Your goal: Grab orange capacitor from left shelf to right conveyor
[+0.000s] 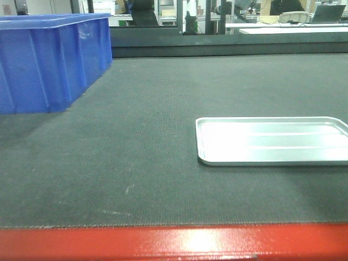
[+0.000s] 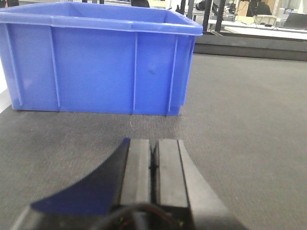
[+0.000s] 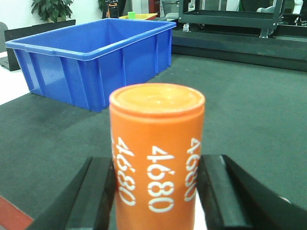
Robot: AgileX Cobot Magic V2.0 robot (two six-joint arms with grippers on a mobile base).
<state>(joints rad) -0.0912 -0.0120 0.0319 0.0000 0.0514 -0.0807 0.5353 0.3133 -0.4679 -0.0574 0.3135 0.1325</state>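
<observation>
The orange capacitor [image 3: 157, 143], with white "4680" around its side and a flat top, stands between the two black fingers of my right gripper [image 3: 157, 162]. The gripper is shut on it and holds it above the dark grey conveyor belt [image 3: 240, 105]. My left gripper [image 2: 153, 142] is shut and empty, low over the belt [image 2: 240, 120], facing a blue bin [image 2: 96, 67]. The front view shows the belt [image 1: 152, 119] with its red front edge [image 1: 163, 242], but no gripper and no capacitor. The steel shelf is out of view.
A blue plastic bin [image 1: 49, 60] stands on the belt at the back left and also shows in the right wrist view [image 3: 96, 57]. A shallow silver tray [image 1: 272, 140] lies on the belt at the right. A raised dark ledge [image 1: 217, 43] runs along the belt's far side.
</observation>
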